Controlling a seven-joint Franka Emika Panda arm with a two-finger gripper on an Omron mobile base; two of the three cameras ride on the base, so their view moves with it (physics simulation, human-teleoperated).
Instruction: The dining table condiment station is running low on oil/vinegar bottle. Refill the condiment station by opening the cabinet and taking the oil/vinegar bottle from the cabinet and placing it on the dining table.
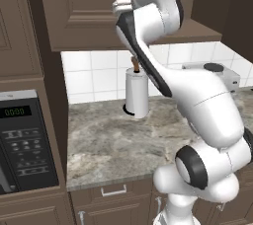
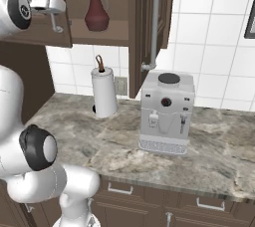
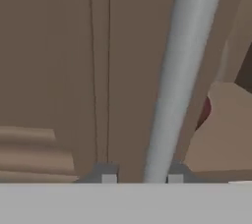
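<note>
The oil/vinegar bottle (image 2: 96, 14), dark red with a thin neck, stands upright on the shelf inside the dark brown wall cabinet (image 1: 89, 12). The cabinet's right door (image 2: 164, 17) is swung open. My gripper (image 2: 54, 8) is up at the left door, open around its long silver bar handle (image 2: 56, 22). In the hand view the handle (image 3: 182, 70) runs up between my fingertips (image 3: 109, 177), gripper (image 3: 141, 177), and a red sliver of the bottle (image 3: 204, 112) shows past it. The dining table is out of view.
A white paper-towel roll (image 2: 103, 94) stands on the marbled wall counter (image 1: 113, 150) below the cabinet. A grey coffee machine (image 2: 167, 114) sits to its right. A black microwave (image 1: 24, 140) is built in at the left. Drawers run under the counter.
</note>
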